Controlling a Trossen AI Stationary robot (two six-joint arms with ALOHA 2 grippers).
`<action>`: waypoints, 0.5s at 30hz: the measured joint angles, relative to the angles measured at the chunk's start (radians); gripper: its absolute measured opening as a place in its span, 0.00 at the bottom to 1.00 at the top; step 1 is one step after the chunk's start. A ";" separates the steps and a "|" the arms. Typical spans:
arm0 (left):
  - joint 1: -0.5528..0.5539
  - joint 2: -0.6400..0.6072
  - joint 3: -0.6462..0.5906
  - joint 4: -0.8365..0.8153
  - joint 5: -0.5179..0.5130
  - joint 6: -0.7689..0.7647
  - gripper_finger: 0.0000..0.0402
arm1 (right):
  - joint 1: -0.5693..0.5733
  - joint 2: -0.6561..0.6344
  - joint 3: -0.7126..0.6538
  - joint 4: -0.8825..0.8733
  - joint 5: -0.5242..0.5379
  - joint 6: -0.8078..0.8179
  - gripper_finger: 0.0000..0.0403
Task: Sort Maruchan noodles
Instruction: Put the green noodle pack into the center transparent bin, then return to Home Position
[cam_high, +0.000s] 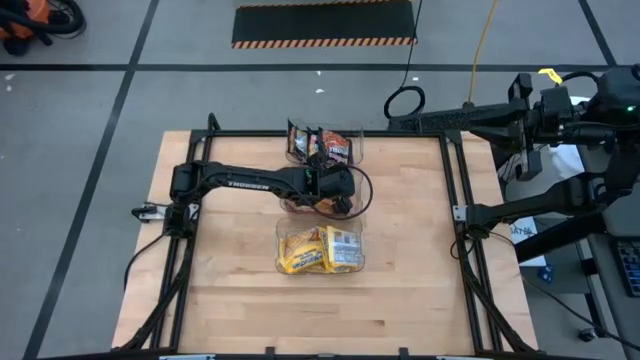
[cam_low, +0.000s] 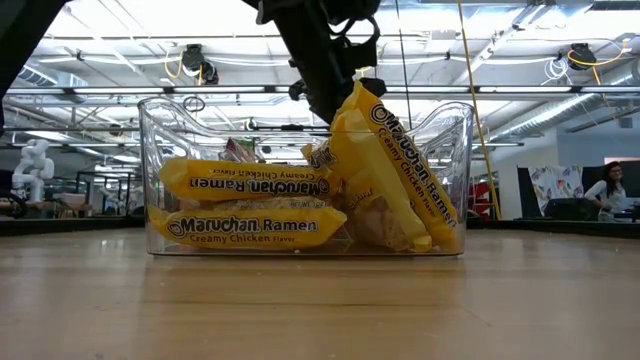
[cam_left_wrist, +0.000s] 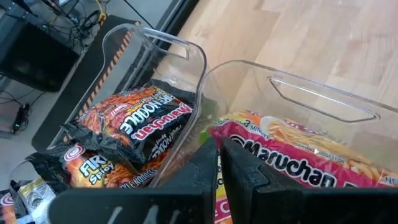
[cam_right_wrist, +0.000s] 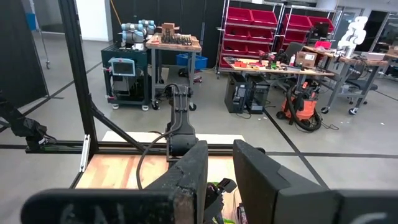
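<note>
The Maruchan noodles sit sorted in three clear plastic bins in a row down the middle of my wooden worktop (cam_high: 400, 300). The nearest bin (cam_low: 450, 150) holds yellow Creamy Chicken packets (cam_low: 245, 227): two lie flat and stacked, another leans tilted against the right wall. The far bin (cam_left_wrist: 155, 43) holds dark brown Fire Spicy packets (cam_left_wrist: 134, 124), crumpled together. The middle bin (cam_left_wrist: 323, 93) holds a pink-red Maruchan packet (cam_left_wrist: 298, 162), lying just under my left gripper (cam_left_wrist: 217, 180).

My left gripper hangs over that middle bin, its two dark fingers (cam_left_wrist: 193, 180) nearly together with only a thin slit between them; a sliver of yellow shows in that slit, and I cannot tell whether my fingers grasp anything or have let go. From above, my left arm (cam_high: 250, 180) reaches across from the worktop's left edge.

My right gripper (cam_right_wrist: 217, 180) waits off the worktop's right side, raised, its fingers parted with nothing between them.
</note>
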 joint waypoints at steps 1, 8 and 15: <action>0.000 0.000 0.000 0.000 0.000 0.005 0.07 | 0.000 0.000 0.000 0.000 0.000 0.000 0.17; -0.006 -0.024 0.003 -0.007 -0.008 0.047 0.07 | 0.000 0.000 0.000 0.000 0.000 0.000 0.17; -0.006 -0.126 0.006 -0.017 -0.017 0.097 0.07 | 0.000 -0.005 0.000 0.000 0.001 0.000 0.17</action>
